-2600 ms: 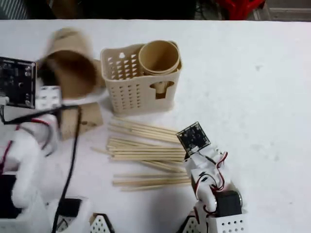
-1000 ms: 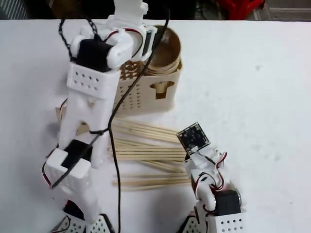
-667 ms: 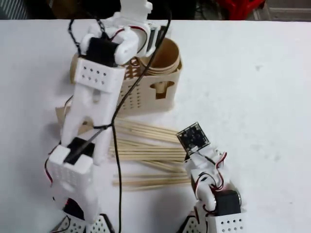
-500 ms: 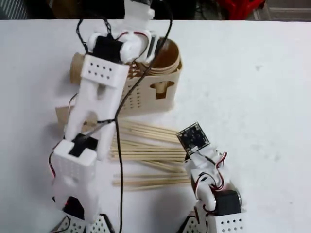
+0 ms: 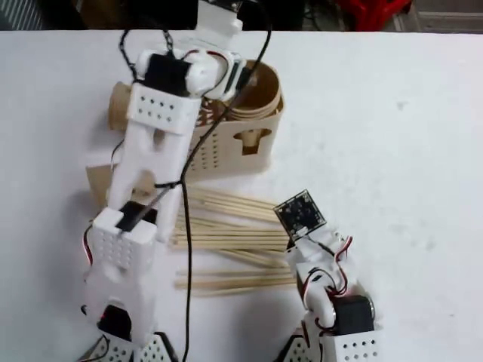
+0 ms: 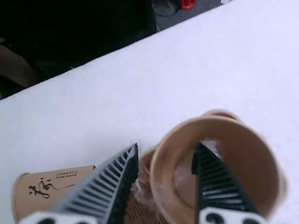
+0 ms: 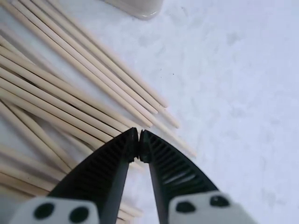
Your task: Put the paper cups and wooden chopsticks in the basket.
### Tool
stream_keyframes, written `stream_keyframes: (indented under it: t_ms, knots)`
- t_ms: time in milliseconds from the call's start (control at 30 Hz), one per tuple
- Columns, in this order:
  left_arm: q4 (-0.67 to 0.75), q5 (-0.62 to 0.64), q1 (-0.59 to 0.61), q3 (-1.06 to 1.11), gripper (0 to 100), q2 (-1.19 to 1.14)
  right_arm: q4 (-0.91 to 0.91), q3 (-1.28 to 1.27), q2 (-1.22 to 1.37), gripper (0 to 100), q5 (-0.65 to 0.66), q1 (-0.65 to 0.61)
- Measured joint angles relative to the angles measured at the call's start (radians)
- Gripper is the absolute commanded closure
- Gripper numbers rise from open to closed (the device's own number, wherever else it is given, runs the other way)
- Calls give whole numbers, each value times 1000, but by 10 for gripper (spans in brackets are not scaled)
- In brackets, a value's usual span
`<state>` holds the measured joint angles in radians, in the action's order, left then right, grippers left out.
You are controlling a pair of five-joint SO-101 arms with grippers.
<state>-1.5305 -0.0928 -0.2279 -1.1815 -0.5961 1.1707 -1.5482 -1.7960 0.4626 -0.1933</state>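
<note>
Nearest, the right arm [image 5: 324, 279] sits folded low over its base. Its end effector [image 7: 138, 135] points down at the white worktop [image 5: 392, 151] with the jaws pressed together at the tips. It grips nothing and hangs just over the edge of the loose wooden chopsticks [image 7: 70, 93].

Those chopsticks [image 5: 226, 241] lie scattered in rough rows between the right arm and the basket [image 5: 219, 151]. Some of them run under the left arm [image 5: 151, 151] and its black cable. A tipped-over brown paper cup [image 5: 96, 181] lies beside that arm, partly hidden by it.

The left arm stretches out long from its base and crosses over the near side of the beige perforated basket, covering one end of it. At the other end, paper cups [image 5: 260, 94] stand nested upright inside the basket.

The left end effector [image 6: 167, 147] is spread open above the top paper cup [image 6: 243, 154]. One jaw is down inside the cup's mouth and the other is outside its rim, without pinching the wall.

Beyond the basket's side, another paper cup [image 5: 117, 105] lies tipped over on the worktop, just next to the basket.
</note>
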Motion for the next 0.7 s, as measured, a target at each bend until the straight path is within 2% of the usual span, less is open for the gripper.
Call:
stream_keyframes:
  t_ms: [233,367,467,567,700]
  knots:
    - [-238,-32,41,-374,797,2,0,0,0,981,0,0]
    - [-258,-60,138,-399,832,14,0,0,0,981,0,0]
    - [-258,-64,261,-278,842,89,0,0,0,981,0,0]
    - [-258,-81,391,-55,799,218,0,0,0,981,0,0]
    - [-258,-199,522,327,740,434,0,-9,0,981,0,0]
